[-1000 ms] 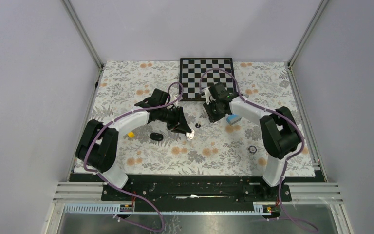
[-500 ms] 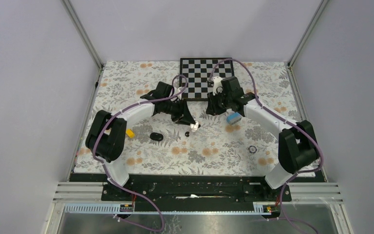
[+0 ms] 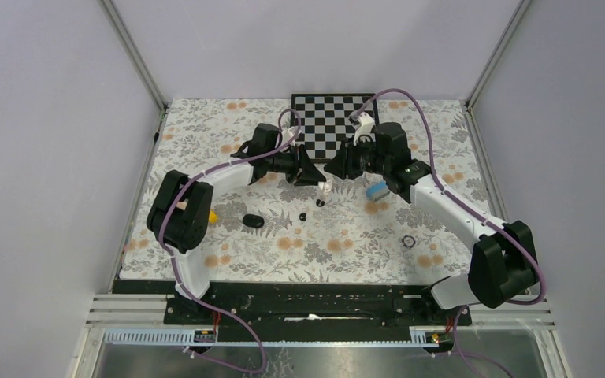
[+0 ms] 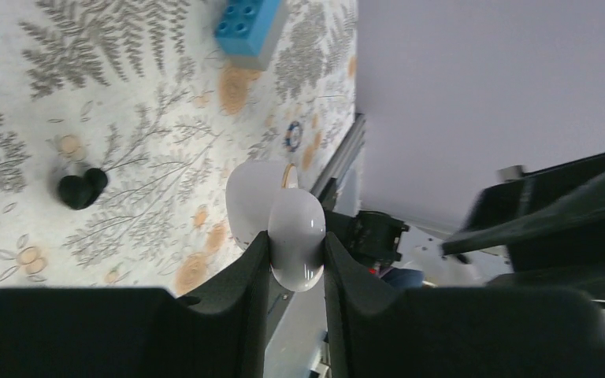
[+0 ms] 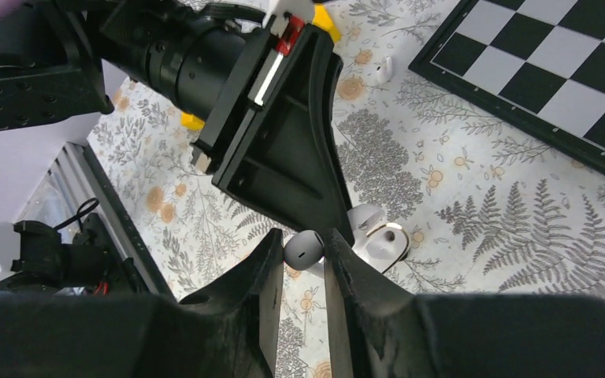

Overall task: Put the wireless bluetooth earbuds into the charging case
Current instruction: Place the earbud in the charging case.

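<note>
L tool (image 4: 295,240) w/ case (image 4: 277,206) neared R tool (image 5: 305,239) w/ earbud (image 5: 302,252)

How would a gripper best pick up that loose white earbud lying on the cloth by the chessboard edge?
Probably from straight above, closing across the narrow width of the white earbud. It lies flat on the floral cloth, apart from the chessboard, so only its top and slim sides are free, and a side approach would just scrape the cloth.
</note>
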Available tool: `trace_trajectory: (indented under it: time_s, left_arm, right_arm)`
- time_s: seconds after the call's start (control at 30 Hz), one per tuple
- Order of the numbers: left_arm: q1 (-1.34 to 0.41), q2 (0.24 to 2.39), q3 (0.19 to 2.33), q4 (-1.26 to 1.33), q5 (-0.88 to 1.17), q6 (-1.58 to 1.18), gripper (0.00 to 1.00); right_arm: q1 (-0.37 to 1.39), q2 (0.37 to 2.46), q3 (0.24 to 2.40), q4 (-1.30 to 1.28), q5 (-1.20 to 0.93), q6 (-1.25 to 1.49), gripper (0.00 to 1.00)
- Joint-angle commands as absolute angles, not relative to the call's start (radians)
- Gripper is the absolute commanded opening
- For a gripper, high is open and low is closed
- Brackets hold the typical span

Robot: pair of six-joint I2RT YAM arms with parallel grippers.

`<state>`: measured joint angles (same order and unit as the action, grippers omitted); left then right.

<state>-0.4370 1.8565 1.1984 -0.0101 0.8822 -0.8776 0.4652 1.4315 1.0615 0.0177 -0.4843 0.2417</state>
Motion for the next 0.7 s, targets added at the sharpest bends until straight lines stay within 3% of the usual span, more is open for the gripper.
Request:
trace_trajectory:
  time_s: [0.0,0.67]
  left_arm:
    - [-0.424,1.849,1.203,0.199,0.963,-1.042,0.00]
    - [-0.363,1.803,1.129,0.395,1.054,-1.260,0.00]
  right_arm:
    - [0.461,1.390,1.017,0.165,-0.537,0.331,0.22]
    - [0.461,1.322,0.918,0.348,-0.492,0.420,0.22]
